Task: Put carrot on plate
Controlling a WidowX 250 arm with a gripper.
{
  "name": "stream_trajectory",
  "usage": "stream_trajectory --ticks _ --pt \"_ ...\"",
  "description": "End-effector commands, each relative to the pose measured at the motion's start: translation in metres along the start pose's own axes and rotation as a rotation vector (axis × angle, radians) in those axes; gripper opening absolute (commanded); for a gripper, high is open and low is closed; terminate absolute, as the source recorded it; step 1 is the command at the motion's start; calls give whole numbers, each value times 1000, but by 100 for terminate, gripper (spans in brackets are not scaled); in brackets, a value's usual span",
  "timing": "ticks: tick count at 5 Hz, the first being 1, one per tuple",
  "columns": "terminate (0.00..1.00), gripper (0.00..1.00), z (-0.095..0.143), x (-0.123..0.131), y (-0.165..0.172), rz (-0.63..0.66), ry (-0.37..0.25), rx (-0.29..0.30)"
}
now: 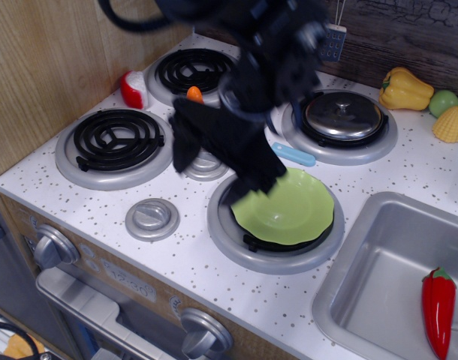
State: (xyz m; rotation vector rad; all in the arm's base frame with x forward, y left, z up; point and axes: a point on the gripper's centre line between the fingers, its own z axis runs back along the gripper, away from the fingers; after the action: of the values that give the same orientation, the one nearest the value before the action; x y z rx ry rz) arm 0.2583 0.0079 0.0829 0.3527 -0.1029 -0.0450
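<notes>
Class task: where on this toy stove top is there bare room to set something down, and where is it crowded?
Free: the green plate, the counter strip along the front edge by the knob, and the sink left of the chili. Crowded: the middle, where the blurred tool covers the space beside the carrot.

High front view over stovetop (180, 259)

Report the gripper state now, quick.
Gripper: motion-blurred, so open or shut cannot be told; nothing visibly held. The carrot sits behind it, off the plate.
</notes>
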Motion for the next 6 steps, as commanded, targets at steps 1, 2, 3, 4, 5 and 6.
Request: stream_trajectory --ticks 1,2,3,4,5,6 --pt "0 100 -5 47 61 -35 -108 16" --pt "0 100 -18 74 84 -39 -183 27" --pt "0 100 -34 96 93 -55 -267 11" --pt "0 100 -47 109 88 -74 -313 -23" --pt "0 100 -67 123 82 -96 -348 -66" --pt "0 100 -83 132 84 -109 -343 -91"
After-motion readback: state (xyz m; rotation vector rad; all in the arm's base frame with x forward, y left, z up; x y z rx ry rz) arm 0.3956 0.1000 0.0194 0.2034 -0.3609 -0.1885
